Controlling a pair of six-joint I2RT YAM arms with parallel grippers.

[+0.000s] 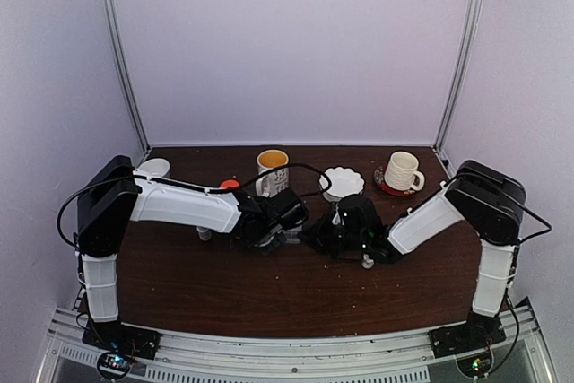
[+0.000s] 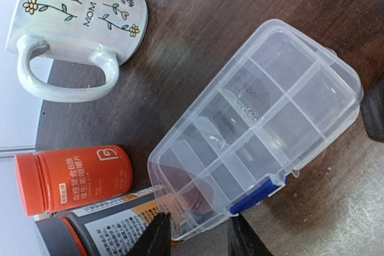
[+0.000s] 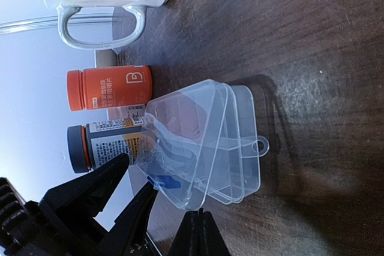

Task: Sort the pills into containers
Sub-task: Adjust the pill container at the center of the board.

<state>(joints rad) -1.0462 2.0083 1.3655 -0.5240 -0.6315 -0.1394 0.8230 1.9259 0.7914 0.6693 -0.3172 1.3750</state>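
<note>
Box point(image 2: 258, 118) lies flat on the dark wood-grain table point(image 2: 240, 4), mid-table between the two arms. Its corner beside the blue latch point(image 2: 258, 193) sits between the left gripper's point(image 2: 198, 227) black fingers point(image 2: 157, 235), which are not yet clamped on it. The right gripper point(image 3: 198, 232) has its fingers pressed together, the tip just at the box's near edge. The box is clear, thin plastic, rectangular with rounded corners and divided into small square cells; its lid stands slightly ajar. Beside it lie an orange bottle point(image 2: 72, 178) and a grey-capped bottle point(image 2: 102, 232), near a glossy flowered mug point(image 2: 78, 10).
</note>
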